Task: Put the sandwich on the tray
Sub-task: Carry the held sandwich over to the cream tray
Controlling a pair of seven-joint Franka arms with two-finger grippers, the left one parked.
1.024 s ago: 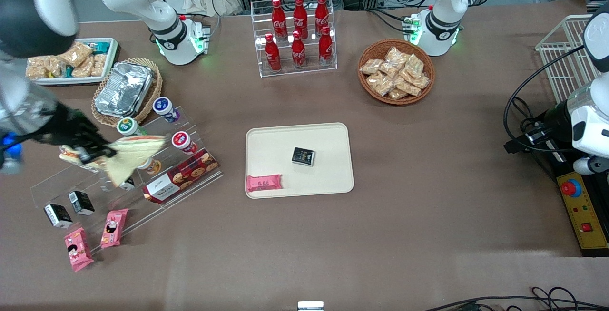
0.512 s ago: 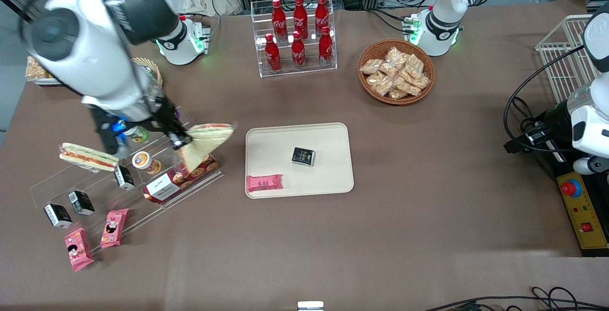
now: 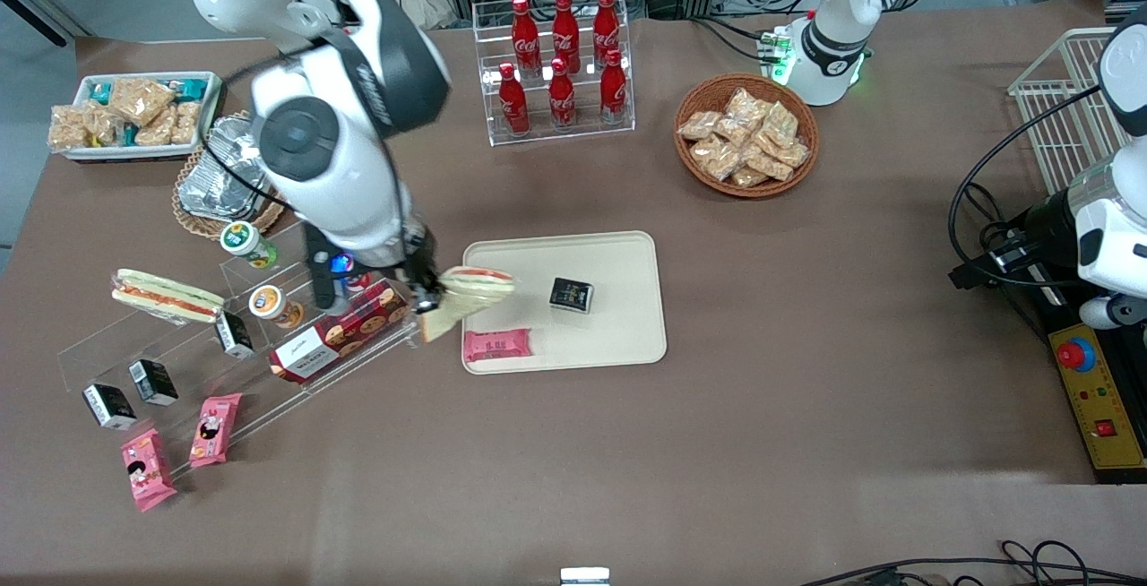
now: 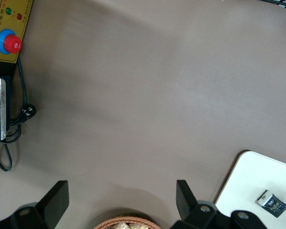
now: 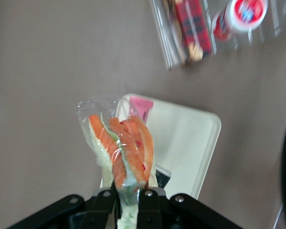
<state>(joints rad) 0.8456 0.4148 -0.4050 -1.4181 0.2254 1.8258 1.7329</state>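
Observation:
My right gripper (image 3: 427, 299) (image 5: 128, 194) is shut on the sandwich (image 3: 466, 296) (image 5: 124, 152), a plastic-wrapped triangular wedge with white bread and an orange-red and green filling. It hangs in the air over the rim of the cream tray (image 3: 618, 335) (image 5: 190, 143) at the working arm's end. On the tray lie a flat pink snack bar (image 3: 497, 345) (image 5: 141, 107) and a small black box (image 3: 572, 295).
A clear stepped display (image 3: 296, 335) holds a cookie box (image 3: 339, 331), cups, small boxes and a second wrapped sandwich (image 3: 166, 294). A cola bottle rack (image 3: 560, 66), a snack basket (image 3: 745, 134), a foil container (image 3: 219, 178) and a white snack tray (image 3: 134, 116) stand farther from the camera.
The working arm has carried the sandwich from above the display shelf toward the parked arm's end, as far as the tray's rim. The grip stayed shut.

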